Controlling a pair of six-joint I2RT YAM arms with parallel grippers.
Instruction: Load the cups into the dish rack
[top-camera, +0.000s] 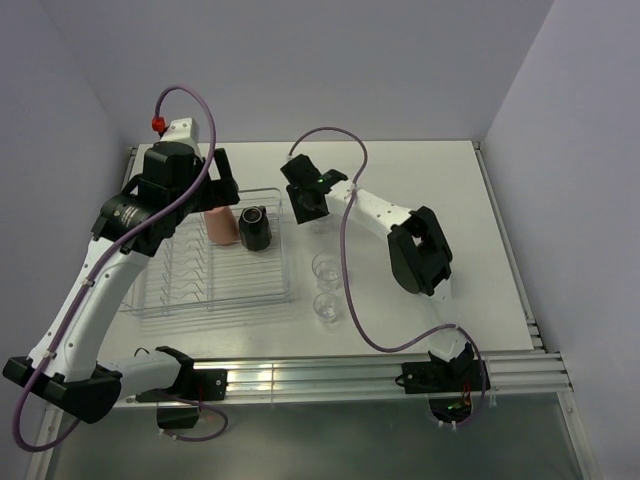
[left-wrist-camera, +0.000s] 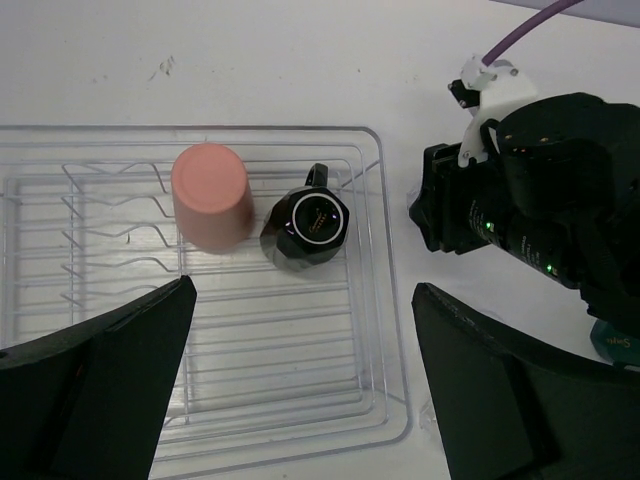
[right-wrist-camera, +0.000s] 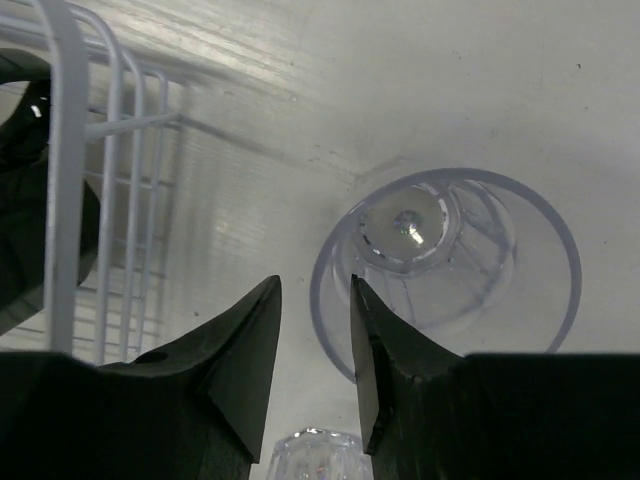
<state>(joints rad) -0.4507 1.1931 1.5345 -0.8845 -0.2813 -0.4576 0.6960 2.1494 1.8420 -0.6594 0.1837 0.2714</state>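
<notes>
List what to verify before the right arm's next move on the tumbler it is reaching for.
1. Right claw lined up on the clear tumbler: ok, its fingers straddle the tumbler's wall.
2. Grip closed on that wall: not ok, a gap shows on both sides of it.
3. Left claw open and empty: ok.
4. Room in the dish rack: ok, only the salmon cup and black mug stand in it, at one end.
5. Way into the rack free: cannot tell, the left arm hangs over it.
6. Other two tumblers apart from the right arm: ok, upright beside the rack.
</notes>
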